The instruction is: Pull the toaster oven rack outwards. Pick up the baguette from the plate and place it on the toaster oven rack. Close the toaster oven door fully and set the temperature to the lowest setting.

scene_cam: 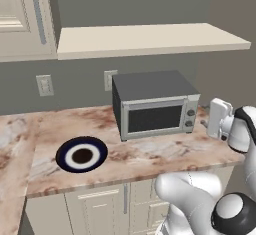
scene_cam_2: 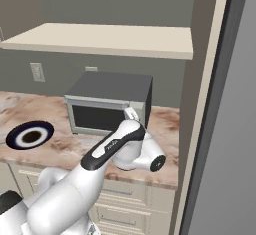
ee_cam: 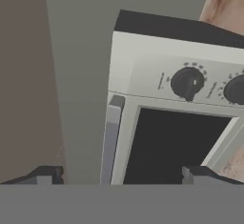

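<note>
Fingertips (ee_cam: 45, 175) are seen spread wide, nothing held; gripper (ee_cam: 121, 176) is aimed at the toaster oven (scene_cam: 155, 106), set toward the counter's right end, door (scene_cam: 154, 118) shut. Top-edge handle should be centred between jaws before pulling. Baguette isn't made out on the plate (scene_cam: 81, 154); rack is hidden behind glass.

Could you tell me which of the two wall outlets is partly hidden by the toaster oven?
The outlet behind the toaster oven: its lower part is covered, while the other outlet shows whole on the wall.
</note>
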